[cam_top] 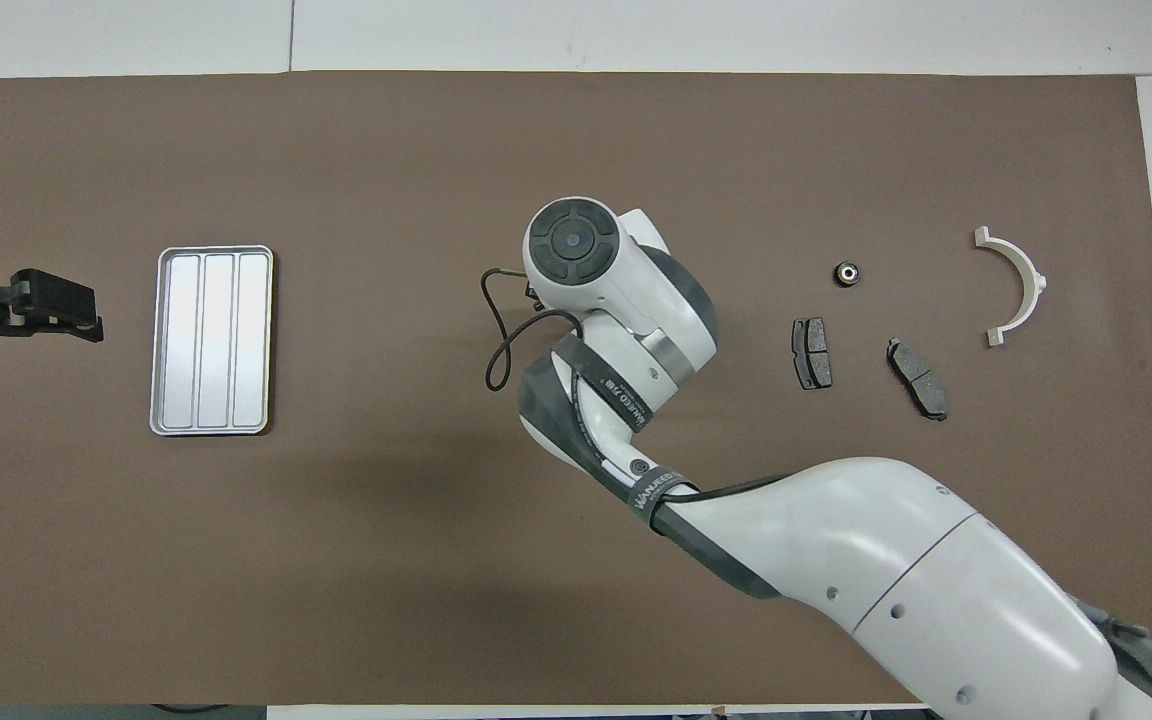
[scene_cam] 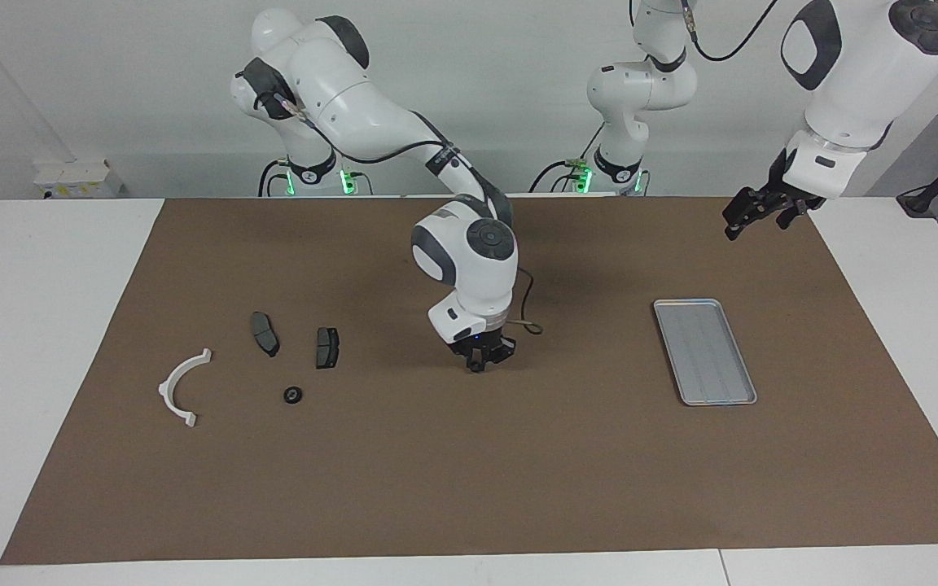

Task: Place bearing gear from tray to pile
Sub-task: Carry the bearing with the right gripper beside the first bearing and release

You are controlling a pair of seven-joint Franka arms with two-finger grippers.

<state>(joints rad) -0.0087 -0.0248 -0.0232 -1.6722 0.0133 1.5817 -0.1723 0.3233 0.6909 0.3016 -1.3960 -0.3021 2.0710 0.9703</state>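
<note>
the right gripper (scene_cam: 479,364) hangs over the bare mat between tray (scene_cam: 742,389) and pile (scene_cam: 326,347), jaws pressed together, seemingly on a small dark part. a weak pinch could drop it short. the left gripper (scene_cam: 750,213) waits, jaws spread.

tray (scene_cam: 705,352): matt silver metal, ribbed | bracket (scene_cam: 182,387): white plastic | table cover (scene_cam: 469,472): matt brown paper

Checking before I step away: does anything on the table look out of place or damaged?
Nothing stands out. The tray lies flat and empty; two pads, white bracket and small gear lie separately on the mat.
</note>
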